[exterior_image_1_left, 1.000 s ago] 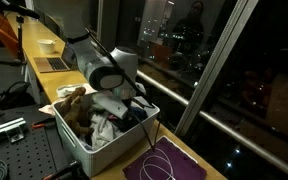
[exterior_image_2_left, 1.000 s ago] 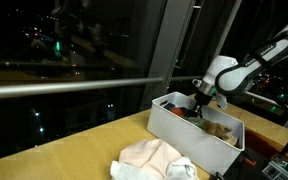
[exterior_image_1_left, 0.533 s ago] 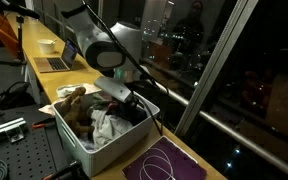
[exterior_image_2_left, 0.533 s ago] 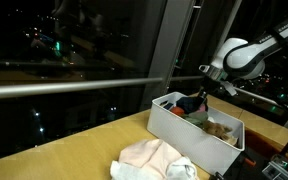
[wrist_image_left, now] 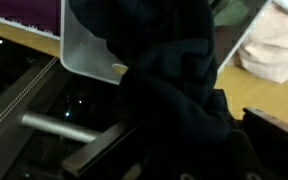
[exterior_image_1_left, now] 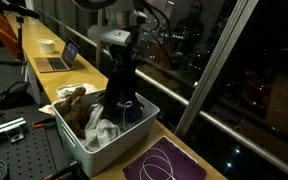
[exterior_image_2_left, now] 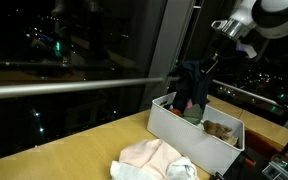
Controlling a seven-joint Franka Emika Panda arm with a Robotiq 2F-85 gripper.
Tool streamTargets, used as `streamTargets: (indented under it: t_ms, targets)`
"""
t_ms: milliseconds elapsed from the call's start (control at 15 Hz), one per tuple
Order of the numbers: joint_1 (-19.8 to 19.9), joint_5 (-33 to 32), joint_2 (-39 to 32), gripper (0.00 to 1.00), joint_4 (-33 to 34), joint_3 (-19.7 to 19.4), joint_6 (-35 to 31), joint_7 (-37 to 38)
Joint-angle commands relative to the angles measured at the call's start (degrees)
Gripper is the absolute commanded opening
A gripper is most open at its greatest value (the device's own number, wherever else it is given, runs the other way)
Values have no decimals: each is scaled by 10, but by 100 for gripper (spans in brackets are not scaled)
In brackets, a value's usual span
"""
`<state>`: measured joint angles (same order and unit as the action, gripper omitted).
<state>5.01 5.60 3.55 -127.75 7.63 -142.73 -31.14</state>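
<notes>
Above white bin [exterior_image_1_left: 112, 147], jaws clamp dark garment [exterior_image_1_left: 119, 85], now lifted higher than before.

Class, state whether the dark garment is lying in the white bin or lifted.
Lifted: the dark garment hangs stretched from the gripper, its lower end reaching the white bin.

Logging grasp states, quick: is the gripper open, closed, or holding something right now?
Gripper: closed on the dark garment, which hangs from the jaws over the white bin.
</notes>
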Motion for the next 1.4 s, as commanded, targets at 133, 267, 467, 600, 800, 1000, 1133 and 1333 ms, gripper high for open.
streamTargets:
  t_ms: [133,267,467,600,800,1000,1133,1333]
  targets:
    - [-85,-19,105,5,63,-10,95,19]
    - [-113,-29,122,5,106,0,132,35]
    - [-150,-42,120,5,163,17,173,58]
    - [-172,-54,103,5,194,39,188,80]
    - [-195,-82,77,5,196,71,186,108]
    - [-208,-91,52,5,160,85,172,122]
    - [-212,-85,36,5,128,84,162,121]
    - [-208,-76,21,51,100,77,163,114]
